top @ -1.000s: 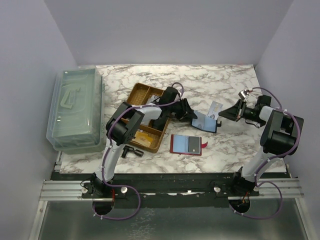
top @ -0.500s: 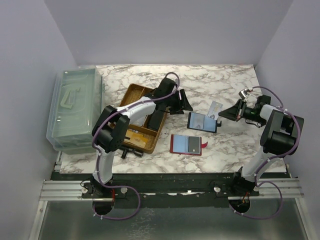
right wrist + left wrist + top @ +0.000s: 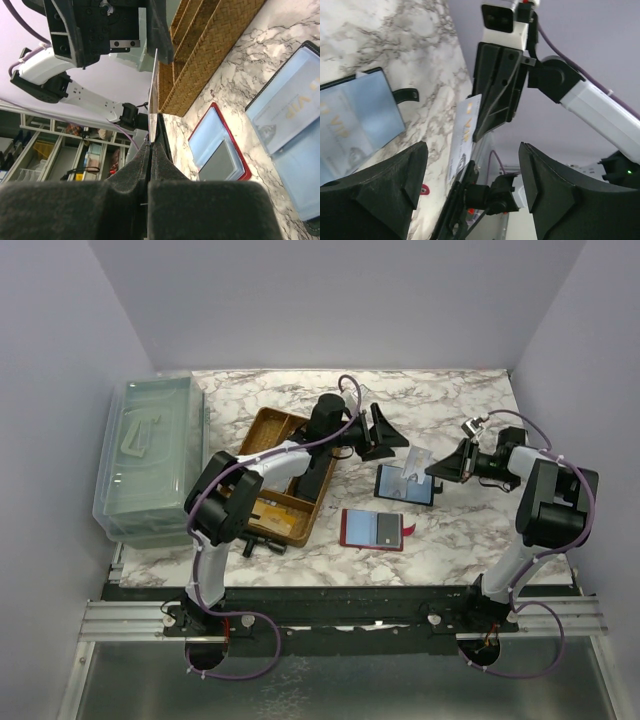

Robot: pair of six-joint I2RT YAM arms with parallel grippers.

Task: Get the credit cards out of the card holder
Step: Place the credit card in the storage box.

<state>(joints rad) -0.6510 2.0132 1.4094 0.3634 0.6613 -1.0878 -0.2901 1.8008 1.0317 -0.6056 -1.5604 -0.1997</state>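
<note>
A black card holder (image 3: 404, 486) lies open on the marble table, a light blue card in its sleeve; it also shows in the left wrist view (image 3: 355, 125) and the right wrist view (image 3: 292, 112). My right gripper (image 3: 433, 471) is shut on a pale credit card (image 3: 415, 461) and holds it in the air above the holder's right side. The card is edge-on in the right wrist view (image 3: 154, 85), between my fingers (image 3: 153, 145). My left gripper (image 3: 392, 443) is open and empty, raised behind the holder and facing the card (image 3: 464, 135); its jaws (image 3: 472, 195) stand wide apart.
A red card holder (image 3: 373, 529) lies open near the front, a grey card in it. A wicker basket (image 3: 272, 430) stands left of centre with the left arm over it. A clear plastic box (image 3: 150, 455) sits at the far left.
My left gripper has let go of the black holder and lifted up and to the right. My right gripper has moved left with the card, which now hangs above the holder.
</note>
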